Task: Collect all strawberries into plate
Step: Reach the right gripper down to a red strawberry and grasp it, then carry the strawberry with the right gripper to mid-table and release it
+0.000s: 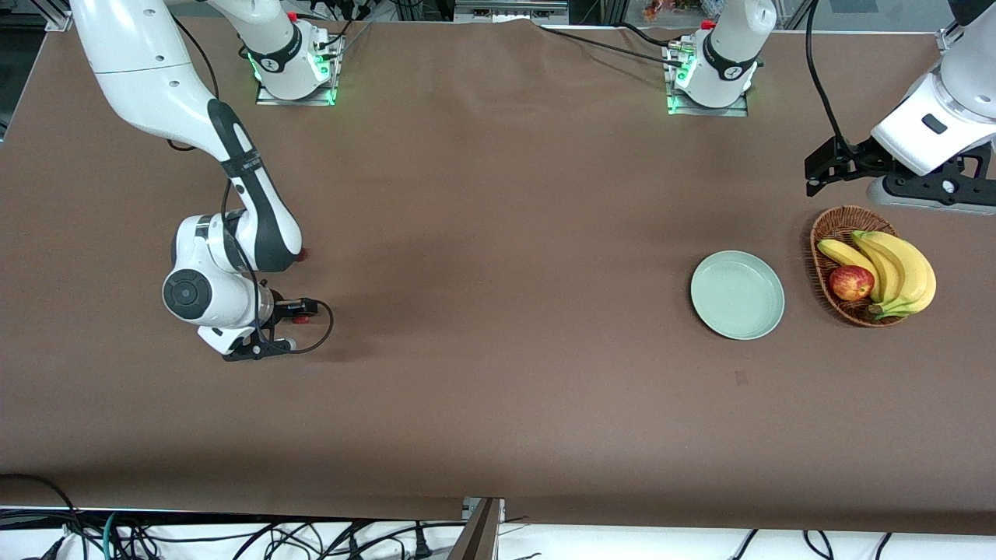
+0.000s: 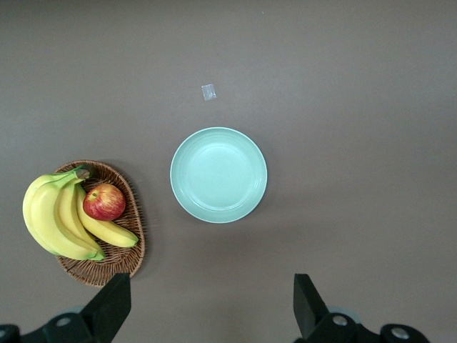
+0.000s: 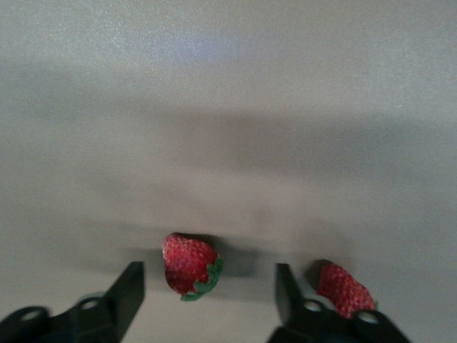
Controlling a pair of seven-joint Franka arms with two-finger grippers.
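The right gripper [image 3: 207,289] is held low over the table with jaws apart around one strawberry [image 3: 189,265]; another [image 3: 345,289] lies just beside. The left gripper [image 2: 211,307] waits spread above the empty plate [image 2: 218,174].
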